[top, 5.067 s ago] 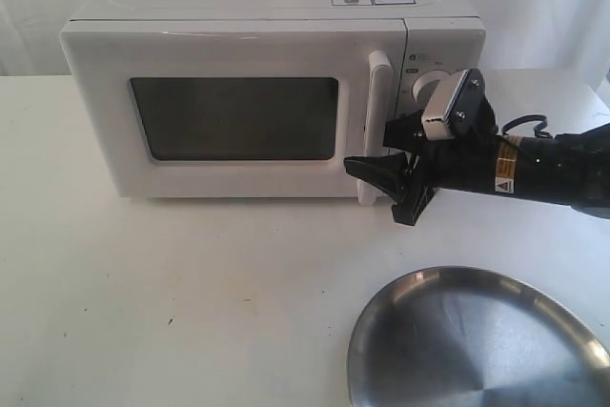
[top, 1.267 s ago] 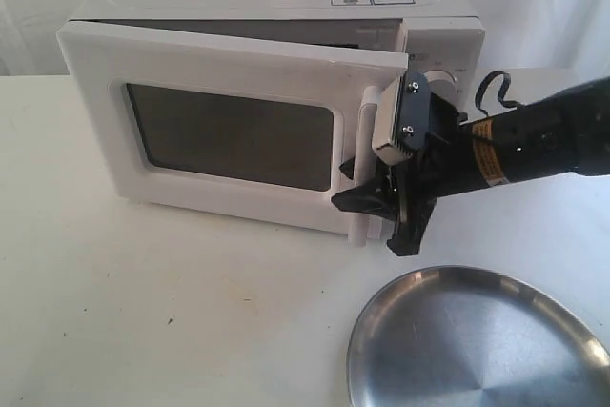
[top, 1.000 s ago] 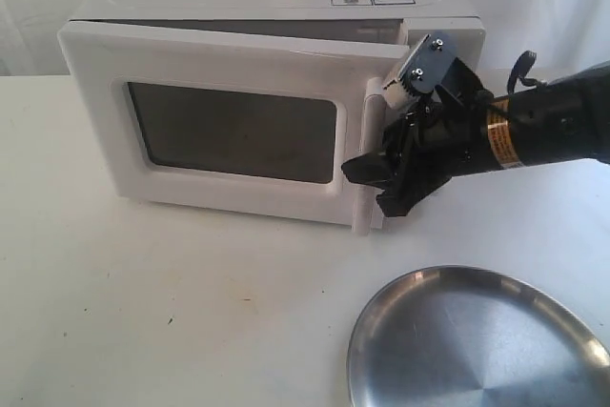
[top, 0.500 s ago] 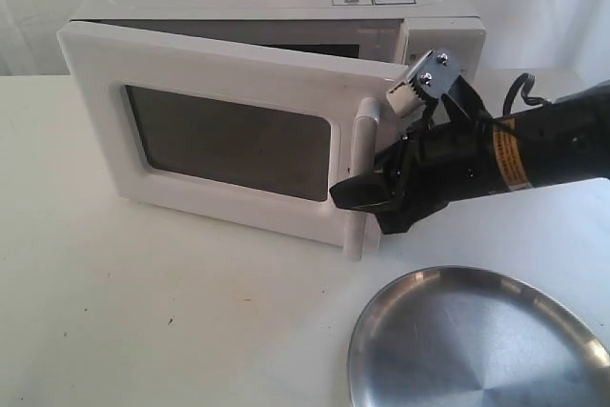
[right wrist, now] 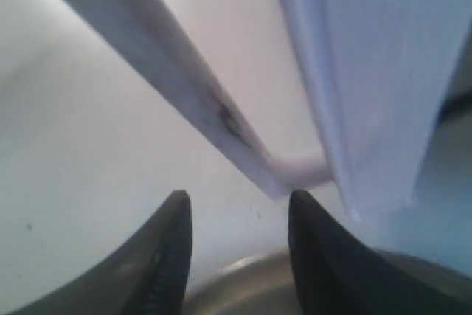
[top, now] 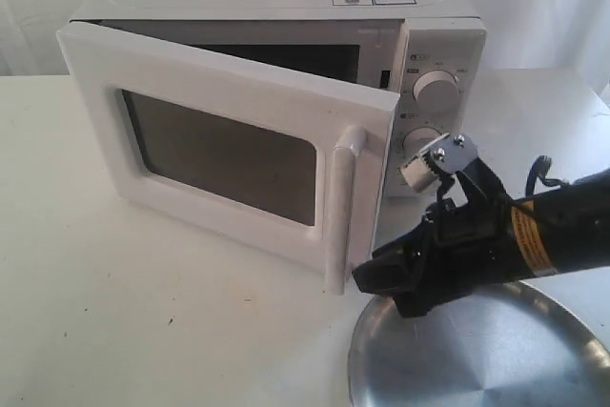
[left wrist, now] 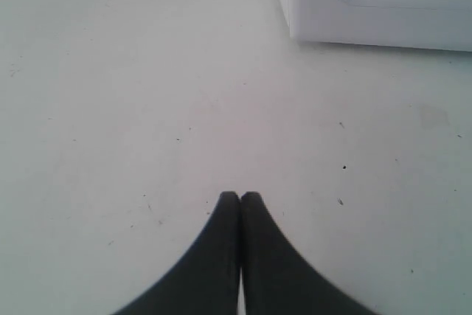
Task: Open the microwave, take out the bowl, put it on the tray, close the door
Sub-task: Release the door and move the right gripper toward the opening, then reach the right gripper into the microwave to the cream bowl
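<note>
The white microwave stands at the back with its door swung partly open. The tall bar handle points toward the front. My right gripper hangs low just below and right of the handle's lower end, over the rim of the steel tray. In the right wrist view this gripper is open and holds nothing, with the handle and the door edge ahead of it. The left gripper is shut and empty above bare table. The bowl is hidden.
The white table stretches out left of the tray and in front of the door. A lower corner of the microwave shows in the left wrist view, well ahead of the left fingertips. Two round knobs sit on the microwave's right panel.
The door has swung wider toward the front. My right gripper has come off the handle and moved over the tray's rim.
</note>
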You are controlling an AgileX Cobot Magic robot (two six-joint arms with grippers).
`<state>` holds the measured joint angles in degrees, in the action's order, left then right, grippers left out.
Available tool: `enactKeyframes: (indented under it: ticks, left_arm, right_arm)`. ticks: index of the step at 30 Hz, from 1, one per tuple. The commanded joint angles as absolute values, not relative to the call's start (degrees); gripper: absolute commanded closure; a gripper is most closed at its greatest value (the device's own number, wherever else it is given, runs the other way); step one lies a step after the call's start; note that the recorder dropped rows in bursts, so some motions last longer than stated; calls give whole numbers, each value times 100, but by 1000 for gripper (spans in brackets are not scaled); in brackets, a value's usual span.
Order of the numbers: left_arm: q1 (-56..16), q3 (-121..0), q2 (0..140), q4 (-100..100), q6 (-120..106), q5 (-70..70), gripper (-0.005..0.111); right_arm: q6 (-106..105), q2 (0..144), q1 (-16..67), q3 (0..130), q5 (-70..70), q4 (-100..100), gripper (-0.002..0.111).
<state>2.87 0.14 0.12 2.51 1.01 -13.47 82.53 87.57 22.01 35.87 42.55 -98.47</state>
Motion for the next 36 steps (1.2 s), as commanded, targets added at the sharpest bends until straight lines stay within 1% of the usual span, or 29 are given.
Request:
enactKeyframes:
  ticks: [1,3,5,6,7,8,9,10,12,16,20,23,28,30,32,35,36]
  left_arm:
    - [262,0,0,220,123,-1336,107]
    - [262,0,0,220,123,-1336,107]
    - [262,0,0,220,123,-1336,107]
    - [262,0,0,220,123,-1336,107]
    - [262,0,0,220,123,-1336,107]
    - [262,0,0,220,123,-1336,107]
    - [262,0,0,220,123,-1336,107]
    - [262,0,0,220,123,-1336,107]
    - [262,0,0,220,123,-1336,107]
    - [262,0,0,220,123,-1336,107]
    - [262,0,0,220,123,-1336,107]
    - [262,0,0,220,123,-1336,107]
    - [262,0,0,220,123,-1336,107]
    - [262,0,0,220,123,-1336,107]
    - [262,0,0,220,123,-1336,107]
    - [262,0,0,220,123,-1336,107]
    - [262,0,0,220,123,-1336,107]
  right_arm:
    - [8378,8273,2219,3166,3977,-9995,69]
    - [8342,8014,2219,3141,4183,-9995,72]
    - [8200,7645,2219,3141,3914,-9995,81]
    - [8090,7370,2219,3141,3455,-9995,88]
    - [7963,7086,2219,3141,2584,-9995,97]
    - [7796,6927,2219,3182,1749,-9627,104]
    - [7560,6820,2219,3295,1151,-8849,108]
    - [7364,6810,2219,3440,1039,-8422,108]
    - [7326,6904,2219,3627,1878,-8375,108]
    - [7106,7292,2219,3869,4350,-8398,108]
    - [6808,7571,2219,3957,5867,-8736,108]
    - [6505,7594,2219,3957,5685,-8728,108]
    - [6209,7649,2219,3957,3912,-7871,108]
    - [5739,7750,2219,3957,3712,-7237,106]
    - [4960,7941,2230,3957,3944,-6511,100]
    - [3804,8299,2458,3957,4332,-5443,84]
    - [3404,8453,2604,3957,4484,-4990,76]
